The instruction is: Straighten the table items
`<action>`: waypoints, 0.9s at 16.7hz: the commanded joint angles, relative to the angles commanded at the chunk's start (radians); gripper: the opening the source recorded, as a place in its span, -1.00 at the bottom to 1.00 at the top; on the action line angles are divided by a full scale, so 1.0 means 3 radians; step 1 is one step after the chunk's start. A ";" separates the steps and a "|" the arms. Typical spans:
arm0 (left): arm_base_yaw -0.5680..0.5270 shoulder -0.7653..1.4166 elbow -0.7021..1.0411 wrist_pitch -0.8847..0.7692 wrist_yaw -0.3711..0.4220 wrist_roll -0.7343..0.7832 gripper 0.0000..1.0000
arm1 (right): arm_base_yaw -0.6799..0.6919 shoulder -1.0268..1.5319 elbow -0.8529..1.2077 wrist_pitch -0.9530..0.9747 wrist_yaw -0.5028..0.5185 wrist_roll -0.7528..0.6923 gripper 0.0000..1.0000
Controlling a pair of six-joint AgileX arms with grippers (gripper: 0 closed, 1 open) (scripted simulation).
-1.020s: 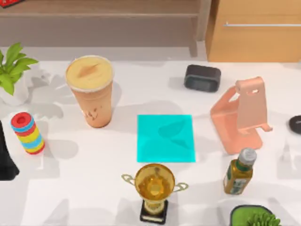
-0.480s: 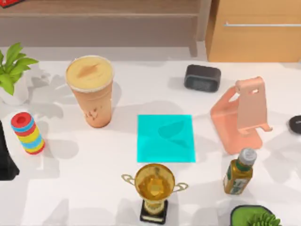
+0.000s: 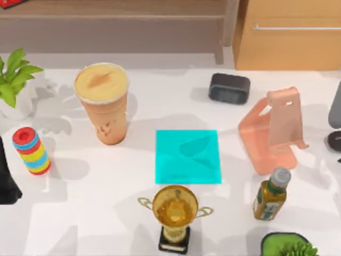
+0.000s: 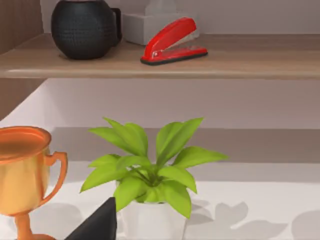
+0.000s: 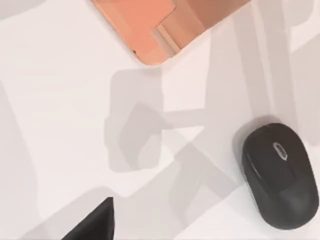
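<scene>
Reaching in at the table's [image 3: 96, 213] three o'clock edge, the right arm is hovering over the mouse [image 5: 280, 175]; its grip I cannot tell. Next, I'd say, it needs lowering squarely over the mouse.

There was one drink cup [image 3: 102, 101], one mouse [image 5: 280, 174], two trophies [image 3: 175, 216], one ring stack [image 3: 31, 151], one pink stand [image 3: 274, 129], one bottle [image 3: 270, 194], one blue mat [image 3: 187, 156], and two plants [image 3: 15, 80] [image 3: 290, 246].
</scene>
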 joint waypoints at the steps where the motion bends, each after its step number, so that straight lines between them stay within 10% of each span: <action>1: 0.0000 0.0000 0.0000 0.0000 0.0000 0.0000 1.00 | -0.0021 0.0292 0.0226 -0.0160 0.0012 -0.0208 1.00; 15: 0.0000 0.0000 0.0000 0.0000 0.0000 0.0000 1.00 | -0.0504 0.2163 0.2187 -0.1428 0.0309 -0.1797 1.00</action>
